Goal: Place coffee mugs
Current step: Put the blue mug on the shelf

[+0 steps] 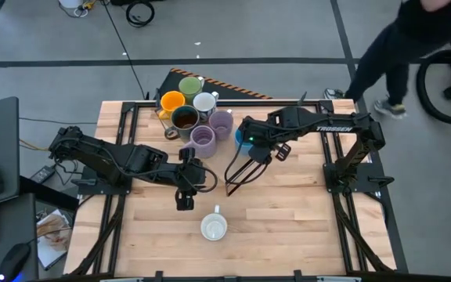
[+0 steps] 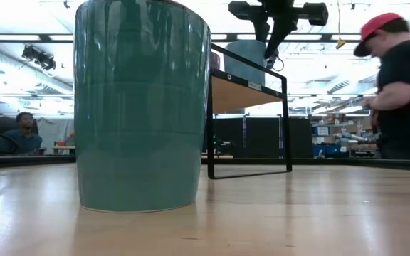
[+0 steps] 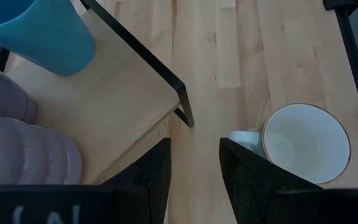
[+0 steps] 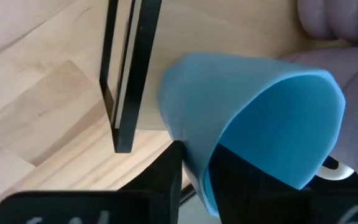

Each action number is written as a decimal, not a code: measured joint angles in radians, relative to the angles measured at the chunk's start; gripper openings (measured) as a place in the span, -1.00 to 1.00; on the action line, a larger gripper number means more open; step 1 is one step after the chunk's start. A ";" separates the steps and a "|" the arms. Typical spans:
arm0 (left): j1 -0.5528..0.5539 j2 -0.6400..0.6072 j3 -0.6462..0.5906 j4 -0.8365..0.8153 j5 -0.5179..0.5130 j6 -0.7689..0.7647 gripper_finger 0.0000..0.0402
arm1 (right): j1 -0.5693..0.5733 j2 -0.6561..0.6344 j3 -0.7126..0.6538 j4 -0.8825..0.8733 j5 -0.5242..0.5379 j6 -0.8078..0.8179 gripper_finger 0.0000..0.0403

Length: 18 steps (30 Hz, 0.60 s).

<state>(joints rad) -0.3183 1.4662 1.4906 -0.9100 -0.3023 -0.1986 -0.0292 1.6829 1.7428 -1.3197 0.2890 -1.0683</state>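
Wooden table has lots of bare room in front, from above. One teal-green mug stands there alone, empty. The other mugs crowd on a black-framed shelf at the back. The left gripper is spread with nothing in it, near the teal-green mug. The right gripper pinches the blue mug by its rim, over the shelf.

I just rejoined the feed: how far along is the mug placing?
Done: six mugs cluster on the raised shelf: green, orange, patterned white, dark brown, two lavender. In hand: the right gripper pinches the blue mug's wall beside them. Left: the teal-green mug sits on the table, near the open left gripper.
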 joint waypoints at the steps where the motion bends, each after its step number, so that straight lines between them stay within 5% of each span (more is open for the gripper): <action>1: 0.000 0.000 0.000 0.000 0.000 0.000 -0.30 | 0.000 0.000 0.000 0.001 0.000 0.001 -0.61; 18: 0.000 0.000 0.000 0.001 0.000 -0.008 -0.30 | 0.007 0.000 0.009 -0.004 -0.058 0.121 -0.83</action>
<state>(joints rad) -0.3183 1.4662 1.4906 -0.9092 -0.3023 -0.2062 -0.0220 1.6829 1.7522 -1.3233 0.2306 -0.9474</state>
